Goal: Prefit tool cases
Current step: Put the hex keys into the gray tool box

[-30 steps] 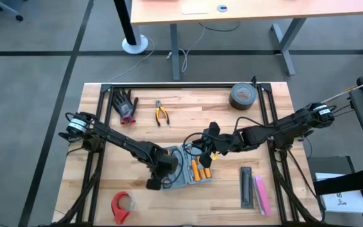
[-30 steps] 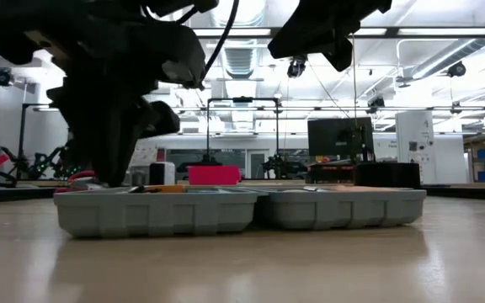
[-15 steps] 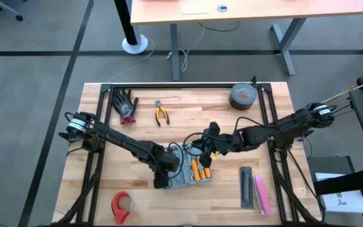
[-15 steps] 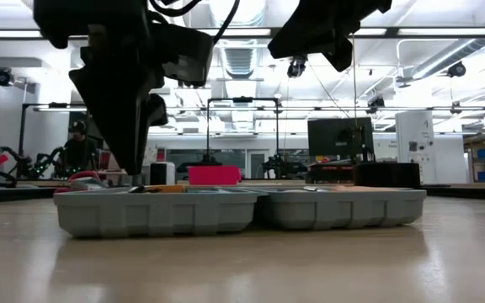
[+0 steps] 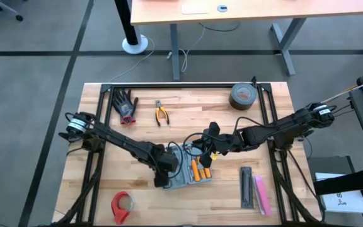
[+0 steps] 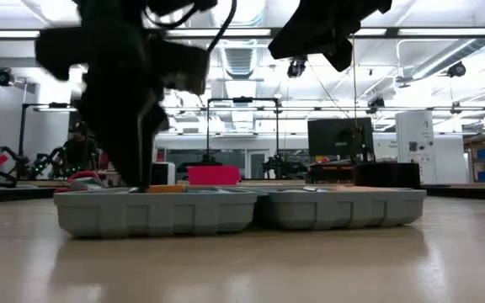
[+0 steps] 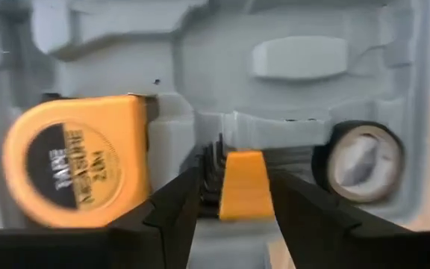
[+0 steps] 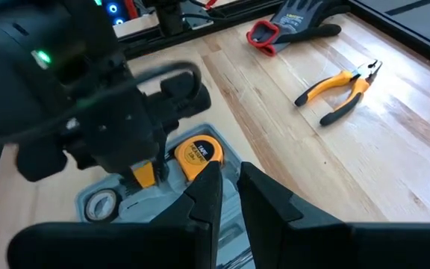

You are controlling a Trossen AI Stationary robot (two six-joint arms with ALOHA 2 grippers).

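Observation:
The tool case (image 5: 188, 171) lies open on the wooden table, both grey tray halves up, also seen in the low view (image 6: 242, 210). Its left half holds a yellow tape measure (image 7: 77, 161), a small tape roll (image 7: 358, 161) and an orange holder with black keys (image 7: 243, 183) resting in a slot. My left gripper (image 7: 237, 205) points down over that half, open, one finger on each side of the orange holder. My right gripper (image 8: 226, 187) hovers shut above the case's far side (image 5: 203, 154), holding nothing. My left gripper comes from above with its fingers (image 7: 178, 205) close on either side of the orange holder (image 7: 245, 198), which sits in its tray slot. Whether the fingers touch it, I cannot tell.
Orange-handled tools (image 5: 198, 170) lie in the case's right half. Pliers (image 5: 162, 114), gloves (image 5: 125, 104) and a grey tape roll (image 5: 242, 96) lie along the far side. A red tape dispenser (image 5: 121, 205) is near left; black and pink bars (image 5: 252, 189) are near right.
My left gripper has rolled about the line it points along while staying over the case's left half, and its fingertips have spread apart. The orange holder stays in the tray.

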